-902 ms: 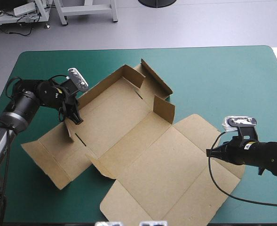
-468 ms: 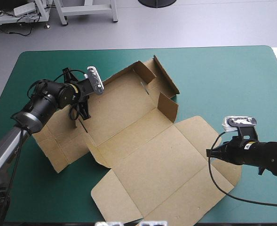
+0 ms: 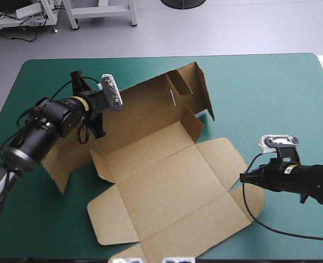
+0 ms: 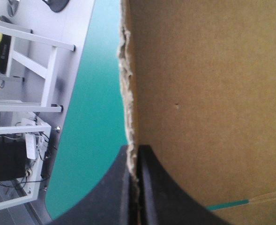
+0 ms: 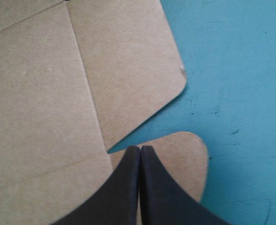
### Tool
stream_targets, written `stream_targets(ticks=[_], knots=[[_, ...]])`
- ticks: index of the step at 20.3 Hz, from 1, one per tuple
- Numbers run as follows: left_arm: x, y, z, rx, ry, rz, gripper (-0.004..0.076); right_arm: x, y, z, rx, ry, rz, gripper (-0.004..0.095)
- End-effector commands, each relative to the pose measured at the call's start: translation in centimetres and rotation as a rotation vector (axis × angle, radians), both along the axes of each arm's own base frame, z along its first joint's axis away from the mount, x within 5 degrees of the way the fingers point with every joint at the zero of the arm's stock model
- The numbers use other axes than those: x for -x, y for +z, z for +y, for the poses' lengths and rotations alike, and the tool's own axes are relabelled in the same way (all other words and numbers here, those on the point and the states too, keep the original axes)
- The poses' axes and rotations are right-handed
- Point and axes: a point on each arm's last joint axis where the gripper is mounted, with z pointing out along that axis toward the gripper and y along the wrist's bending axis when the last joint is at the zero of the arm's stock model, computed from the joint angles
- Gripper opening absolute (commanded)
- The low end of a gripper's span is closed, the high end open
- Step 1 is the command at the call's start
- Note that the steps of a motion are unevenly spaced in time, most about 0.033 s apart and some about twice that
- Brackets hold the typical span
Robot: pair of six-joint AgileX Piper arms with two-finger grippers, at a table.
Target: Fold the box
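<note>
The brown box (image 3: 166,192) is a cut sheet, its near half flat on the teal-green cover and its far left part lifted and tilted. My left gripper (image 3: 99,130) is shut on the raised left edge; in the left wrist view the torn board edge (image 4: 128,93) runs between the black fingers (image 4: 152,192). A flap (image 3: 191,90) at the far side stands up. My right gripper (image 3: 242,178) is shut, its tip low at the box's right side. In the right wrist view its tip (image 5: 140,151) lies over a rounded flap (image 5: 187,154), with nothing seen between the fingers.
Bare teal-green cover (image 3: 271,98) lies to the right and far right of the box, and along the near left (image 3: 35,219). The table's far edge (image 3: 166,56) runs behind the raised flap.
My left gripper has moved right and up with the box's edge, tilting the left part steeper. The sheet's near flat part has slid left, away from my right gripper. The right arm has not moved.
</note>
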Motion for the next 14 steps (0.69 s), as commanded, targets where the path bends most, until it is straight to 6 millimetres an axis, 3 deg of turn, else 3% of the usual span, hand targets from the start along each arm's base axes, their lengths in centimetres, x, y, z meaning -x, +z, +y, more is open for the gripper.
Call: stream_targets(ticks=[1,2,6,10,14], knots=[[1.0,0.7,-0.5,0.029,-0.056,-0.111,-0.0006,-0.7,1.5,0.0,-0.019,-0.017,-0.09,-0.0023],[1.6,-0.6,-1.3,0.008,-0.096,-0.09,-0.0006,-0.9,1.6,0.0,-0.019,-0.012,-0.08,-0.0023],[3.2,-1.1,-2.4,0.007,-0.165,-0.105,-0.0006,-1.3,2.3,0.3,-0.037,-0.004,-0.092,-0.0023],[4.6,-0.4,-1.6,0.026,-0.142,-0.15,-0.0006,-3.1,3.8,1.2,-0.044,0.025,-0.131,-0.0017],[5.9,-0.6,-0.9,0.038,-0.142,-0.16,-0.0006,-6.0,5.1,3.4,-0.048,0.097,-0.149,-0.0017]])
